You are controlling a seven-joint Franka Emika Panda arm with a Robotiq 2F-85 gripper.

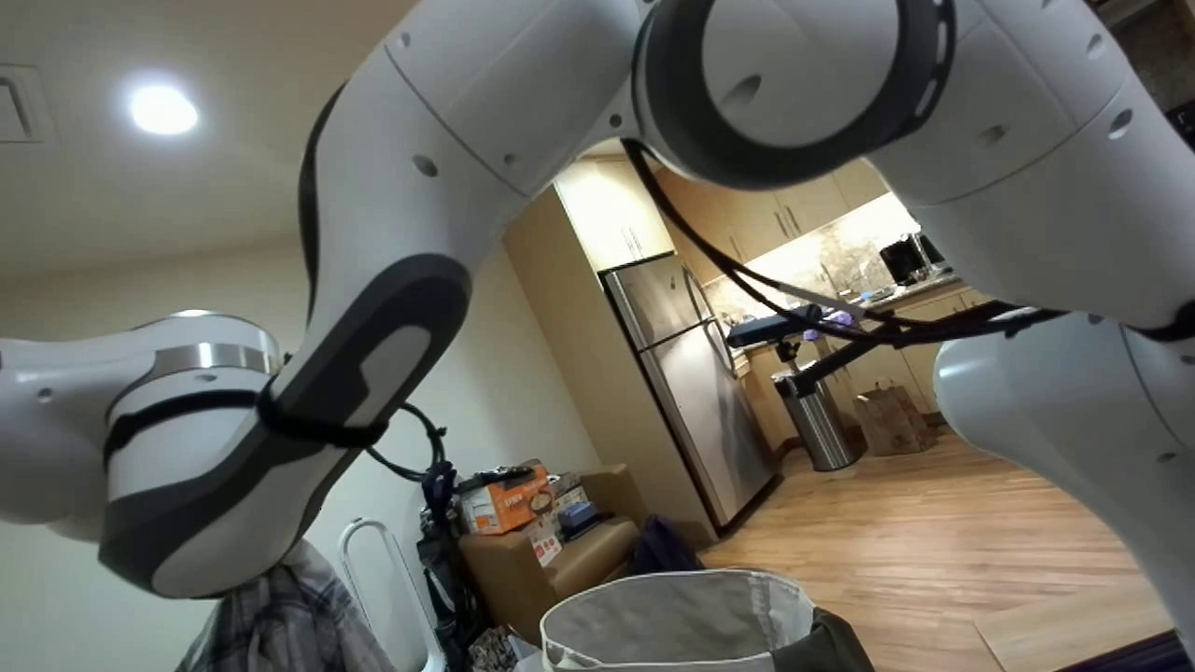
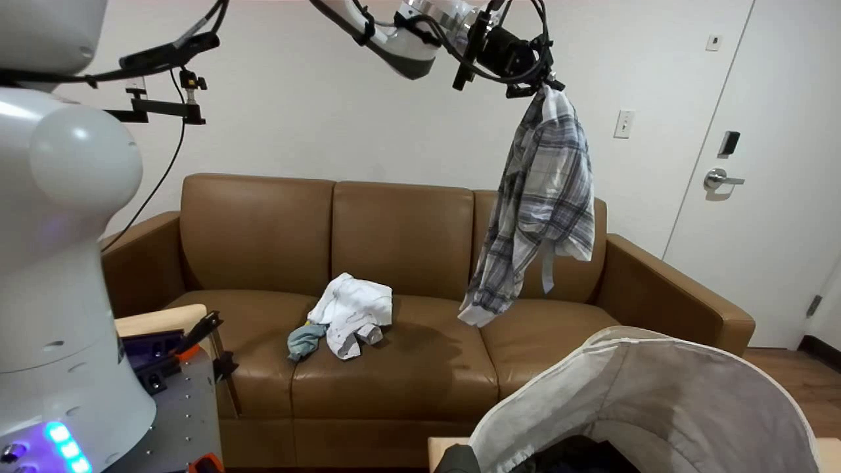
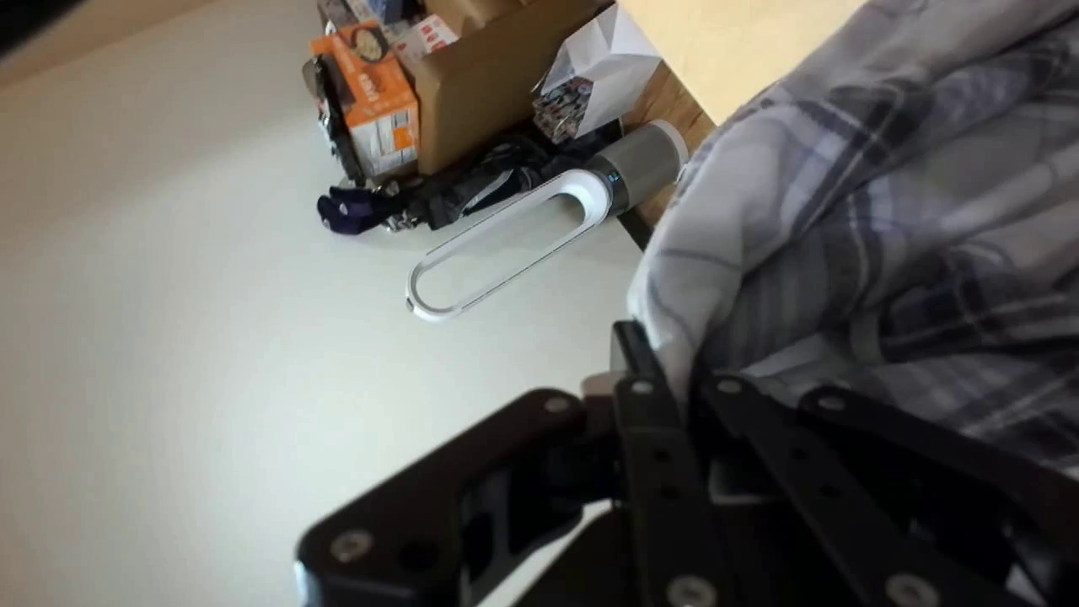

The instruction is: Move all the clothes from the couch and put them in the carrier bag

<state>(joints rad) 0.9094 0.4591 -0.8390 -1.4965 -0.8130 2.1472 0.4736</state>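
A smooth leather-look couch (image 2: 401, 230), center in an exterior view, contrasts with a creased cloth plaid shirt (image 2: 552, 177), upper right, and matt fabric carrier bag (image 2: 696, 387), lower right.

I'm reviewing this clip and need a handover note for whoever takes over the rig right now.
End effector: shut on the plaid shirt, which hangs in the air.
Couch: a white bundle and a smaller grey-blue cloth lie together on the seat; piece count unclear.
Carrier bag: mouth open, with unidentifiable dark contents.
Done: plaid shirt gripped and raised.
Left: drop it into the bag, then bring over the clothes on the couch.
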